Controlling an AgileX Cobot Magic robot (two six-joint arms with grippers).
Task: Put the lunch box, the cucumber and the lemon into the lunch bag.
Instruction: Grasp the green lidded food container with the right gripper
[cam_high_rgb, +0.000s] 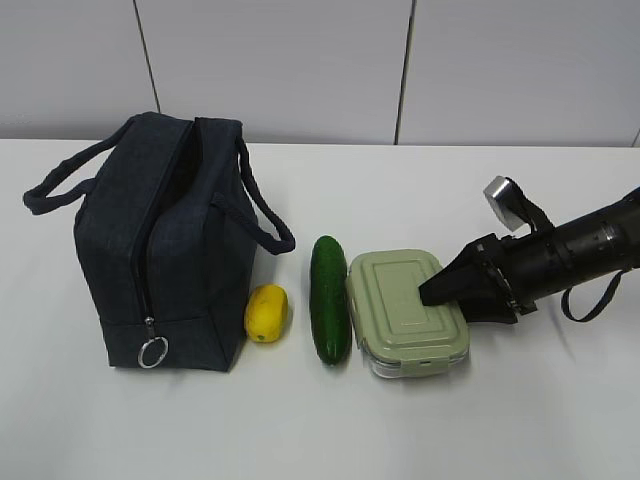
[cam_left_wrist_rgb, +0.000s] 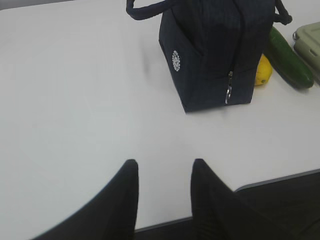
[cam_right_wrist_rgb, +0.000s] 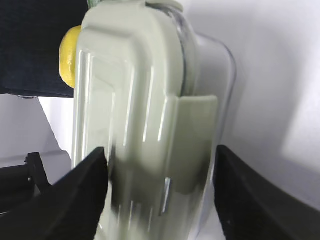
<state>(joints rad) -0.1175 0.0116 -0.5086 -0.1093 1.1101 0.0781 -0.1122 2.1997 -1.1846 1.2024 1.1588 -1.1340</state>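
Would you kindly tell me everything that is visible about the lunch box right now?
The lunch box is a small rounded-rectangular container with clear, plastic-looking walls and a sage-green snap-on lid with raised ridges and clip tabs. The lid is on. It rests flat on the white table, right of the cucumber, close alongside it; contact cannot be judged. The right end effector reaches in from the right, its open fingers straddling the box's end, one on either side; whether they press on it cannot be told.
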